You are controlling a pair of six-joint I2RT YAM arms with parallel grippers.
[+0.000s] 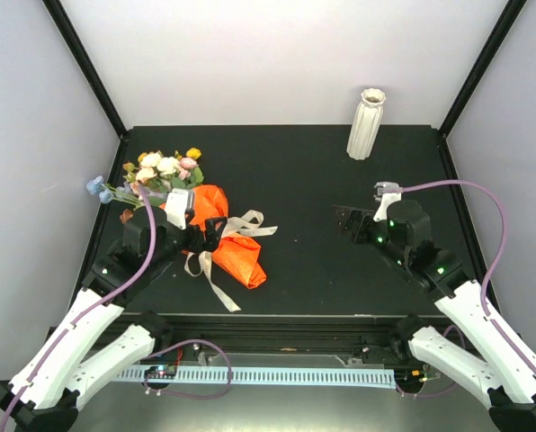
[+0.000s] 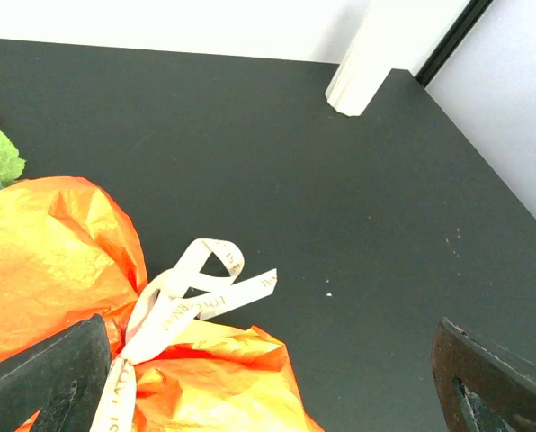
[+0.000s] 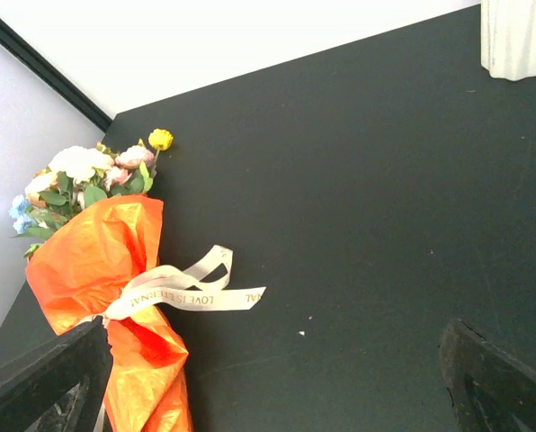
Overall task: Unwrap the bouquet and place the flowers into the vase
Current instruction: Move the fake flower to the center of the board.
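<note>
The bouquet (image 1: 236,252) lies on the left of the black table, its orange paper (image 2: 52,261) pinched by a cream ribbon (image 2: 196,292). The flowers (image 1: 165,169) stick out toward the back left; pink, cream and yellow blooms (image 3: 88,171) show above the paper (image 3: 97,261). My left gripper (image 1: 209,236) hovers open over the tied waist, and nothing lies between its fingertips (image 2: 52,378). My right gripper (image 1: 346,225) stands open over bare table right of centre, facing the bouquet, nothing between its fingers (image 3: 497,387). The vase (image 1: 366,124) stands upright at the back right.
Ribbon tails (image 1: 216,286) trail toward the front edge of the table. White walls with black corner posts (image 1: 88,67) close in the sides and back. The vase's base (image 3: 518,40) shows at the top right of the right wrist view, and in the left wrist view (image 2: 362,81).
</note>
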